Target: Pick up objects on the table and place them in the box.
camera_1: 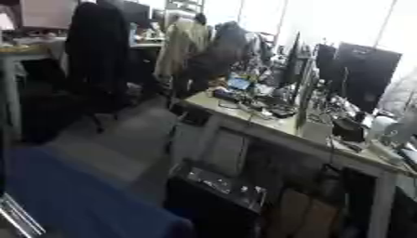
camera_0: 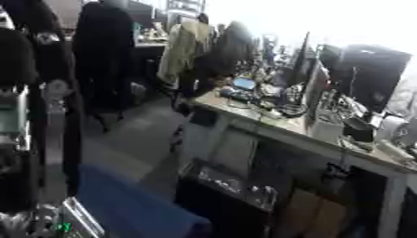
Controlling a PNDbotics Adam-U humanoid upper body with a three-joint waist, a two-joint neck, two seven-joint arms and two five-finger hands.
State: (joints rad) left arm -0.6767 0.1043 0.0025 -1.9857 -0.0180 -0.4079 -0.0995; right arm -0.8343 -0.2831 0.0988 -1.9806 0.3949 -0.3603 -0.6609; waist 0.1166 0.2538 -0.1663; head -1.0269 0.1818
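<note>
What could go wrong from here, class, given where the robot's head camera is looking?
1. The camera faces the room: a cluttered desk with monitors and a blue surface, but only one hand appears, so any reach might go unguided.
2. Both views are blurred, so objects might be misjudged.

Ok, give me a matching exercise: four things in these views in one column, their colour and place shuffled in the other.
1 monitor
2 hanging coat
3 nearest surface
4 cardboard

a blue, lower left
b brown, under the desk
c black, on the desk, right
d pale, far back

Pairs: 1-c, 2-d, 3-a, 4-b
</note>
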